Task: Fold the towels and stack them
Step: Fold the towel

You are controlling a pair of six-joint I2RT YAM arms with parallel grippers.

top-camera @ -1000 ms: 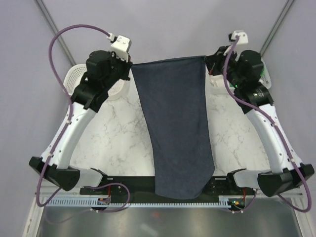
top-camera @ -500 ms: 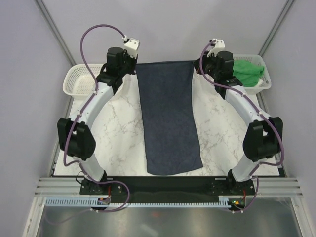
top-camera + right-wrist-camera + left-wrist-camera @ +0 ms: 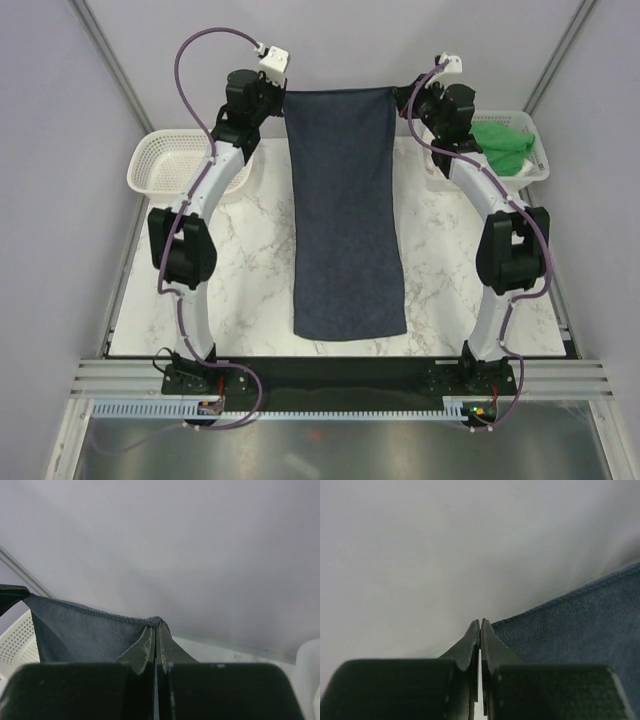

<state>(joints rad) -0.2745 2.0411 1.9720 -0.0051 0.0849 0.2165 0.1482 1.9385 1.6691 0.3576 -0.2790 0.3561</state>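
A dark navy towel (image 3: 345, 215) is stretched out lengthwise over the marble table, its far edge held up between both arms and its near end lying close to the table's front edge. My left gripper (image 3: 283, 95) is shut on the towel's far left corner (image 3: 560, 630). My right gripper (image 3: 397, 93) is shut on the far right corner (image 3: 95, 627), and cloth bunches at its fingertips (image 3: 148, 639). A bright green towel (image 3: 503, 145) lies bunched in the right basket. No white towel shows.
A white mesh basket (image 3: 165, 162) stands at the table's far left, behind the left arm. Another white basket (image 3: 535, 168) at the far right holds the green towel. Both arms reach far back along the table's (image 3: 240, 290) sides.
Both arms have stretched away toward the far end of the table, carrying the navy towel's held edge with them. Its near end has slid from over the front rail onto the marble.
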